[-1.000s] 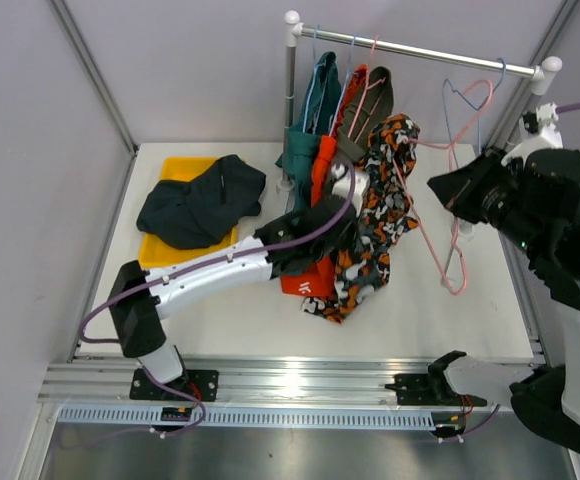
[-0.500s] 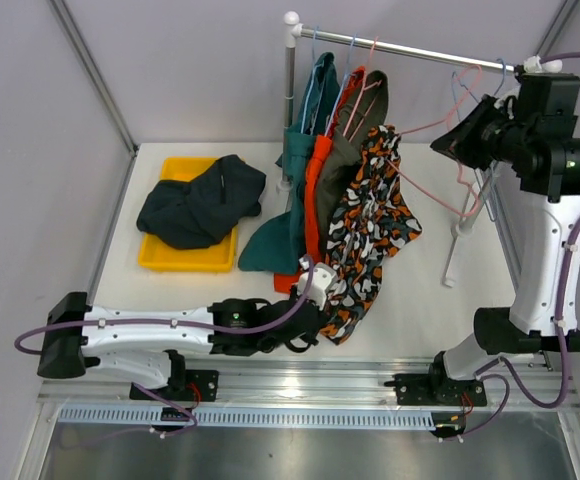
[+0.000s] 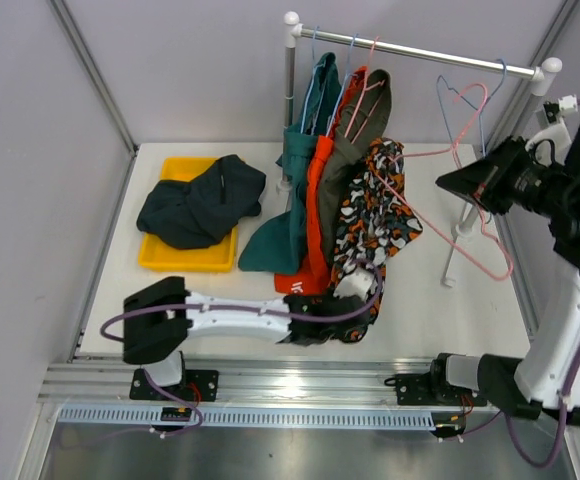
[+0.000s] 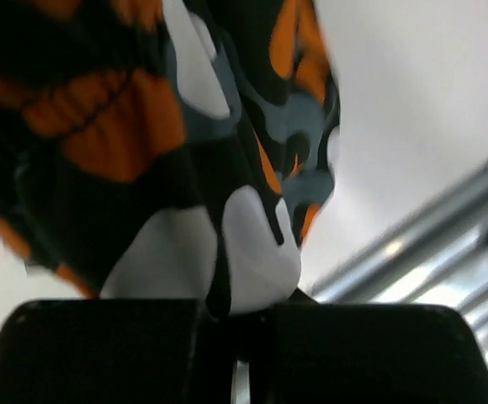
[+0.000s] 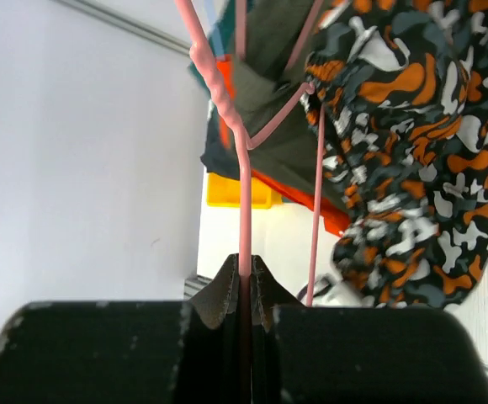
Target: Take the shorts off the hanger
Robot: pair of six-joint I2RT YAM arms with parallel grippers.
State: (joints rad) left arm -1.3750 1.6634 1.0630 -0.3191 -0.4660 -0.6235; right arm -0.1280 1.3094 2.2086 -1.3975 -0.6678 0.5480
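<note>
My left tool (image 4: 240, 316) is clamped on a hem of the camouflage shorts (image 3: 370, 215); the wrist view shows the printed cloth pinched between the closed tips. A second ago this arm was up among the hanging pairs. It has since drawn down to the lower centre of the top view, pulling the cloth toward the near edge. My right tool (image 5: 246, 282) is closed on the wire of the pink hanger (image 5: 243, 194). It is still held high near the rail, at the right of the frame.

The camouflage shorts are now drawn out between the two tools. I judge the waist is still caught on the pink wire, so this pair is not free yet, though the opposing pull should slip it off.

The navy shorts (image 3: 200, 200) already lie on the yellow tray (image 3: 160, 258) at the left. The teal shorts (image 3: 290, 215), orange shorts (image 3: 320, 200) and olive-grey shorts (image 3: 355, 140) hang from the rail (image 3: 420, 48) at upper centre.

The counter (image 3: 440, 310) is plain white, walled in pale grey-lilac panels. A metal rail carrying my bases runs along the bottom of the frame.
</note>
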